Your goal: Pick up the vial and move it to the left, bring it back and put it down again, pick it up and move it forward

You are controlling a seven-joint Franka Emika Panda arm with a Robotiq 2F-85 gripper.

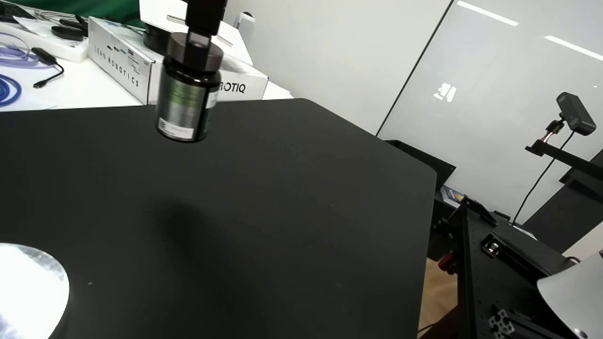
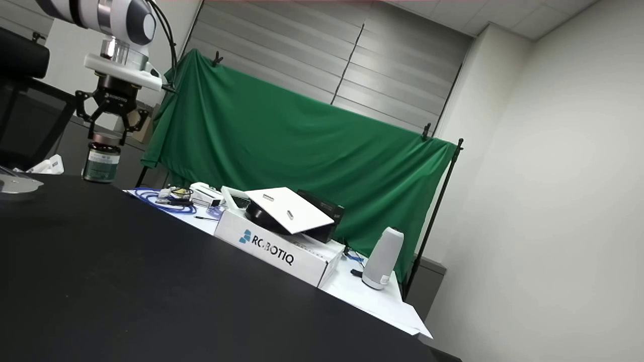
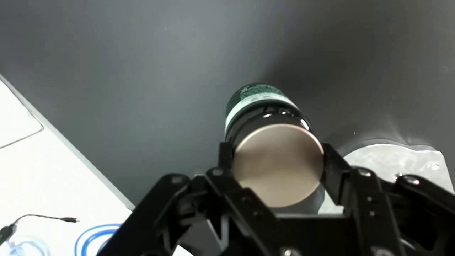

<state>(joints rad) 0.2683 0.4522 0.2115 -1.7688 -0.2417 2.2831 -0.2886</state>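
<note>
Moving the vial (image 1: pixel 183 107) slowly and upright, with an even squeeze, should suit this carry; which leg it is, I cannot tell. The claw (image 2: pixel 106 138) pinches the vial's cap (image 3: pixel 279 167) from both sides, holding it clear above the bench (image 1: pixel 306 212). The wrist (image 2: pixel 114 52) points roughly downward.

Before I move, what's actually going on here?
A black two-fingered robot pincer grips a glossy, dark cylindrical vial by its round brown cap, holding it roughly upright, clear of the matte-black tabletop. A white oblong Robotiq box lies beyond on a white table. Which leg of the move this is, I can't tell.
</note>
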